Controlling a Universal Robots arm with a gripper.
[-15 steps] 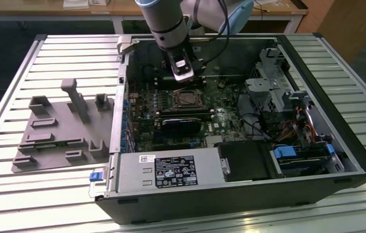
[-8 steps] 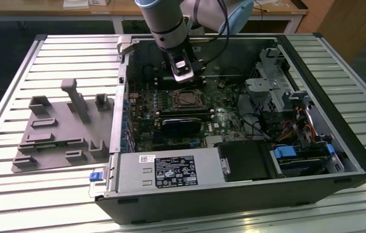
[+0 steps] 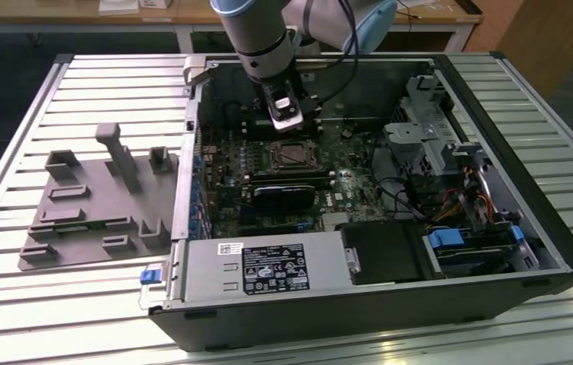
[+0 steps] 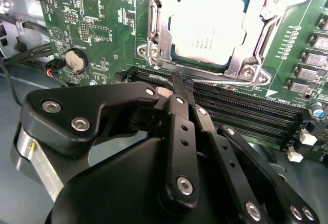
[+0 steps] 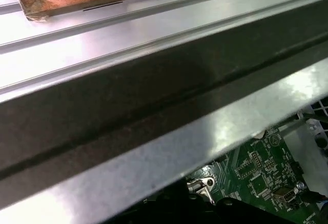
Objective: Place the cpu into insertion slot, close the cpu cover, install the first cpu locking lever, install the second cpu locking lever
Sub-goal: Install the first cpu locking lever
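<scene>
Silvery cpu sits in its slot under the cover, at twelve o'clock of the gripper; fingers pressed together, empty.

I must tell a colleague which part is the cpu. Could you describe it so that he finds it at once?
Start from the open computer case and its green motherboard. Above the long black slots, past the end effector, sits a silvery metal frame. The cpu is the pale, flat square showing through that frame's window, unlike the dark chips around it.
</scene>
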